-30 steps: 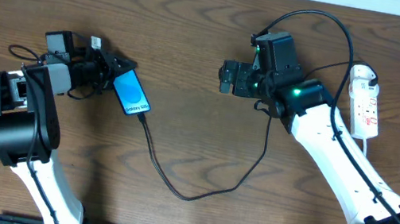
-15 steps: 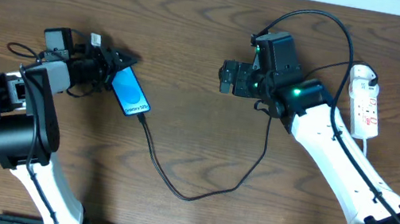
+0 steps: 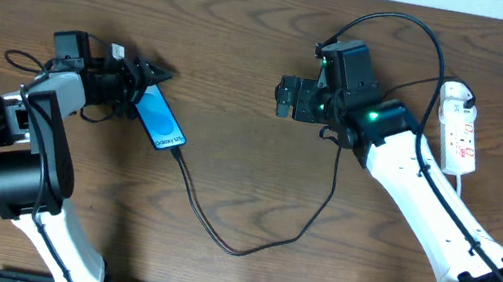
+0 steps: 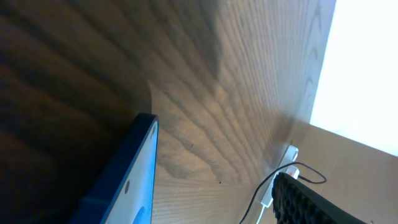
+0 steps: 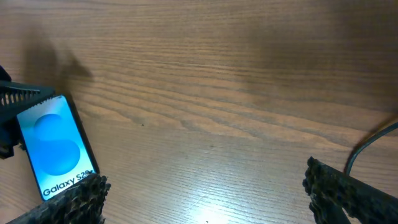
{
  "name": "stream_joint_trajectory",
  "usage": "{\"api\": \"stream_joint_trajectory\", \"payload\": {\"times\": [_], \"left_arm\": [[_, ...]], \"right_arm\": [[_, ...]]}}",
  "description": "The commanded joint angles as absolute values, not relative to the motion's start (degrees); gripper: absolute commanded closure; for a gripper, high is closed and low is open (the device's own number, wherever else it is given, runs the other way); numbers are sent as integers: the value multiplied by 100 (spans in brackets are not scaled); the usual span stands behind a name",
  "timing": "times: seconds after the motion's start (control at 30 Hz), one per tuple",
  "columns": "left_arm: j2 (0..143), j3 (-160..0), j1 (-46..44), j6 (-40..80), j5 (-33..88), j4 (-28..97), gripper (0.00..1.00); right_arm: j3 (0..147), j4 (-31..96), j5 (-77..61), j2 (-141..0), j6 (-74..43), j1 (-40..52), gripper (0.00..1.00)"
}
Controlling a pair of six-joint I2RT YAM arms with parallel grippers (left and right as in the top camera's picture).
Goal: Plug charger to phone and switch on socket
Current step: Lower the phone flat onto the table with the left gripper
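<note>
The phone (image 3: 161, 119) lies on the table with its blue screen up, also seen in the right wrist view as the phone (image 5: 55, 147). The charger (image 3: 235, 248), a thin black cable, meets the phone's lower end and loops right under the right arm. My left gripper (image 3: 151, 88) stands open at the phone's upper end. In the left wrist view the phone (image 4: 127, 183) sits by the left jaw, with a wide gap to the right finger (image 4: 305, 202). My right gripper (image 3: 286, 97) hangs open and empty over bare wood, its fingers (image 5: 74, 202) far apart. The socket (image 3: 462, 126) lies at the far right.
The socket's white cord (image 3: 460, 179) runs down behind the right arm. A thicker black robot cable (image 3: 402, 21) arcs above the right wrist. Bare wood (image 3: 241, 79) lies between the two grippers. The left arm's base stands at the lower left.
My left gripper has opened and let go of the phone's upper end, drawing back slightly to the left. The phone has shifted a little. The right arm has not moved.
</note>
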State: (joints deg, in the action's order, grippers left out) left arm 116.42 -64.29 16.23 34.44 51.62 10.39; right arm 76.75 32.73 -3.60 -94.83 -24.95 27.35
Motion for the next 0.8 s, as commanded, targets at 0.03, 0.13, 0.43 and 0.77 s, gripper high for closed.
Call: {"api": "stream_joint_trajectory", "payload": {"times": [0.03,0.13,0.43,0.77], "left_arm": [[12193,-6023,1653,3411,3334,1538,24],[12193,-6023,1653,3411,3192,1719,24],[12193,-6023,1653,3411,2770,2250,23],[12193,-6023,1653,3411,2362,2818,23]], "right_arm": [[7719,3280,-338,-9382,-2410,2709,1],[7719,3277,-338,-9382,-2410,2709,1],[7719,3280,-340,-9382,-2410,2709,1],[7719,3282,-360,-9382,-2410,2711,1]]}}
